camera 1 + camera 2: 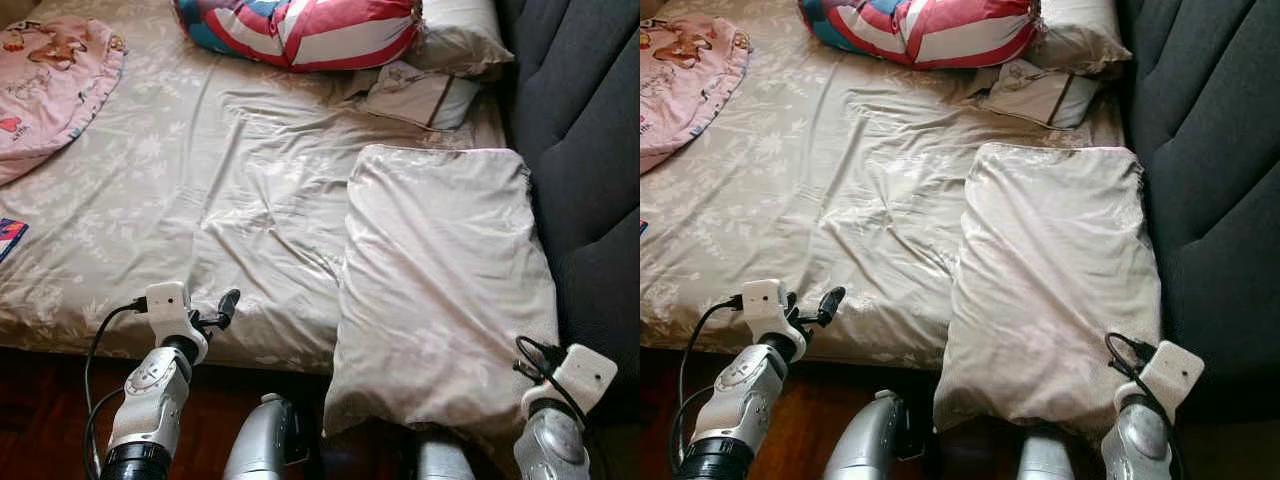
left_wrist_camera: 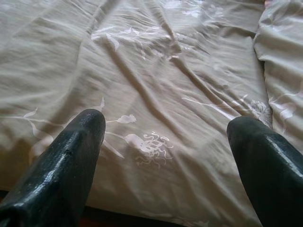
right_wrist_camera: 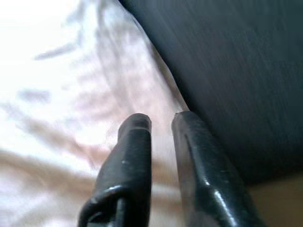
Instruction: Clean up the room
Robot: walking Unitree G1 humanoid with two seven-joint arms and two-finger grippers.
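Pillow (image 1: 440, 280) overhangs bed (image 1: 200, 200); right fingers (image 3: 137, 156) — narrow gap

Pillow (image 1: 440, 280): pale beige, creased, lay flat at bed's 3 o'clock edge, overhanging foot, beside dark headboard.

A beige bed sheet (image 1: 200, 190) with a pale floral print is seen. The large pillow (image 1: 445, 280) is cream, the cushion (image 1: 300, 30) striped red, white and blue, the blanket (image 1: 50, 80) pink, the headboard (image 1: 580, 120) dark grey.
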